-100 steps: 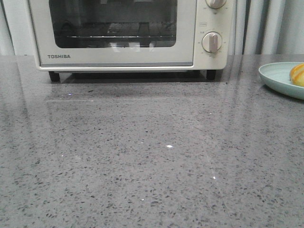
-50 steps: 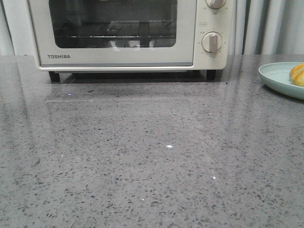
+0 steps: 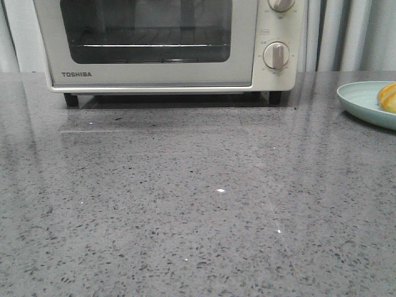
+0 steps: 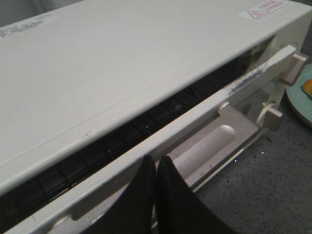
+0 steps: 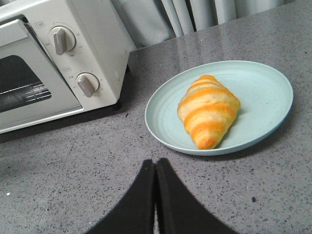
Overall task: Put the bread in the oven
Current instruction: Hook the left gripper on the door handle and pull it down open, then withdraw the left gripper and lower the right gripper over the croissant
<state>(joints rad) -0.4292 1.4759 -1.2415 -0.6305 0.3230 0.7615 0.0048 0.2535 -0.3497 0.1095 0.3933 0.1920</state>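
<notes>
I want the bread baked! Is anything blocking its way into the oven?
Yes, the oven door. It is only cracked open at the top, by the left hand. The bread sits on the plate, with bare counter between.

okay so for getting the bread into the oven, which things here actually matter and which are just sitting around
Part of the job:
bread
oven, door cracked open at the top
left claw, shut, at the door's handle
right claw, shut, short of the plate

Just there:
pale green plate under the bread
grey counter
curtain
</notes>
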